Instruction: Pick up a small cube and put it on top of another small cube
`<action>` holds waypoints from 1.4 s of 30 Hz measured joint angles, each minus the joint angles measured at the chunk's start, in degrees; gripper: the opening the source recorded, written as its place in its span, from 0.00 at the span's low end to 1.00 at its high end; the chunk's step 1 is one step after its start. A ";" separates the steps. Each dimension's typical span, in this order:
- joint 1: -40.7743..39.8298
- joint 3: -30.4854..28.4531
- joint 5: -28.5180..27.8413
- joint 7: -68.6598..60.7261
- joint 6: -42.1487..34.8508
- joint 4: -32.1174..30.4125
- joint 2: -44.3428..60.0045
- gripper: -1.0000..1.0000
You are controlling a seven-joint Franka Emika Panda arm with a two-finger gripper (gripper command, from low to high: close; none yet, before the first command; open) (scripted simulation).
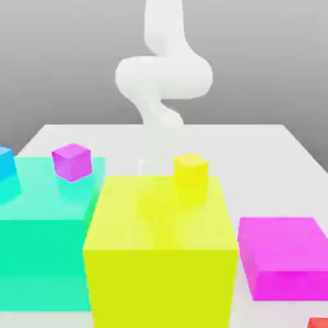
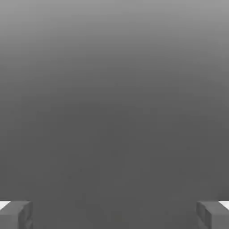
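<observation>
Grey haze hung behind a pale counter [image 1: 269, 154] crowded with coloured blocks. My white arm [image 1: 164, 77] rose at the far side, behind the big yellow block [image 1: 160, 256]. My gripper [image 2: 114, 214] stood released, its two grey fingers [image 2: 15, 214] far apart with nothing between them, plain grey surface beyond. The yellow cube [image 1: 190, 170] sat on top of the big yellow block, at its far edge. The red cube [image 1: 319, 323] showed as a sliver at the near corner on the exterior view's right, in front of a magenta block [image 1: 285, 256]. A purple cube [image 1: 72, 161] and a blue cube [image 1: 5, 164] sat by the teal block [image 1: 45, 237] on the exterior view's left.
</observation>
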 joint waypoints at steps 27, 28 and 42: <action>9.52 11.39 -9.01 27.81 10.48 10.92 56.73 0.50; 10.30 11.34 -9.43 28.88 10.85 11.32 58.83 0.50; 16.40 8.62 -12.61 35.26 18.41 15.33 77.17 0.00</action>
